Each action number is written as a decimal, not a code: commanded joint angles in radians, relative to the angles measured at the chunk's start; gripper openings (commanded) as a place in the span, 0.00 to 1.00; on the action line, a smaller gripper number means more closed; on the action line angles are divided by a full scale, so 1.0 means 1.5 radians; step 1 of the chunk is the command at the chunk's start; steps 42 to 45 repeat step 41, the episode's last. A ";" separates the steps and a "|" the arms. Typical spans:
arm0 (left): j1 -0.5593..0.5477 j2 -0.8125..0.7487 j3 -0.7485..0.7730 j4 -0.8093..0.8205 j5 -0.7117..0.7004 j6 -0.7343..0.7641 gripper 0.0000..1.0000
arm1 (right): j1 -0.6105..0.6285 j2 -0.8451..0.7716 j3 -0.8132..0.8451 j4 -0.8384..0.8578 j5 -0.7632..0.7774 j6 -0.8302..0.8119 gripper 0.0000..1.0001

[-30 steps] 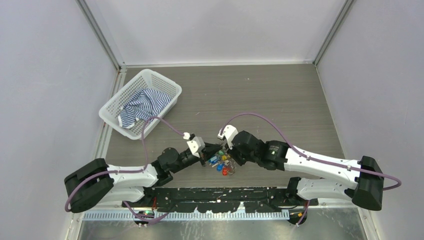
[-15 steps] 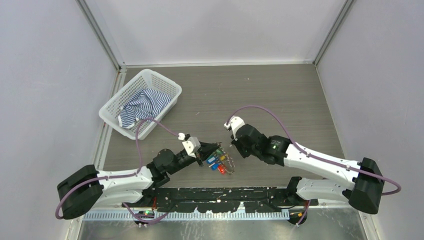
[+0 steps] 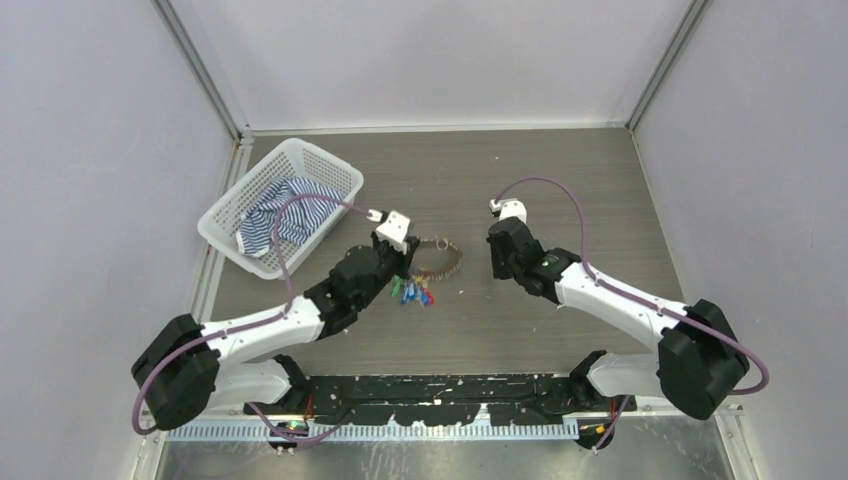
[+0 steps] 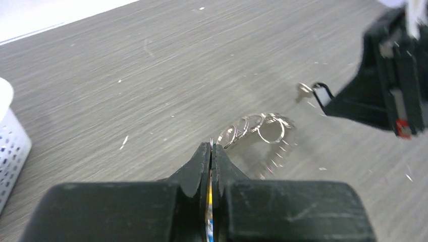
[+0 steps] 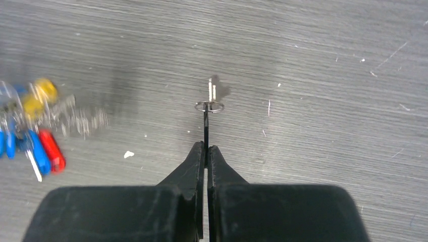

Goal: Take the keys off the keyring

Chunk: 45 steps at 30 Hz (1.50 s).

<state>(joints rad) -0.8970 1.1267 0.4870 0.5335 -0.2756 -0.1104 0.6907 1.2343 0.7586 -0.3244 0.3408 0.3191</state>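
The keyring [image 3: 441, 256] is a silvery chain-like ring, and it also shows in the left wrist view [image 4: 256, 128]. My left gripper [image 3: 406, 266] is shut on its edge [image 4: 211, 146] and holds it above the table. The bunched keys [image 3: 413, 292] hang below with blue, red, green and yellow tags, and they appear blurred in the right wrist view [image 5: 34, 144]. My right gripper [image 3: 498, 268] is shut [image 5: 206, 146] on one black-tagged key [image 5: 206, 121], apart from the bunch. That key carries a small split ring [image 5: 209, 106] and also shows in the left wrist view [image 4: 321, 94].
A white mesh basket [image 3: 224, 210] holding a striped cloth [image 3: 285, 213] stands at the far left, close behind the left arm. Grey walls enclose the wooden table [image 3: 560, 180] on three sides.
Both arms have moved away from the near edge. The left gripper carried the ring and bunch back. The right gripper pulled to the right with the black-tagged key, now separate.
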 commanded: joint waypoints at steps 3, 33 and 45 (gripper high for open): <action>0.034 0.081 0.101 -0.088 -0.044 -0.039 0.04 | -0.013 0.040 -0.005 0.056 0.047 0.096 0.02; 0.053 -0.008 0.363 -0.582 0.022 -0.162 1.00 | -0.013 -0.120 0.112 0.006 0.139 0.120 1.00; 0.053 -0.003 0.381 -0.612 0.002 -0.140 1.00 | -0.013 -0.131 0.123 0.021 0.147 0.095 1.00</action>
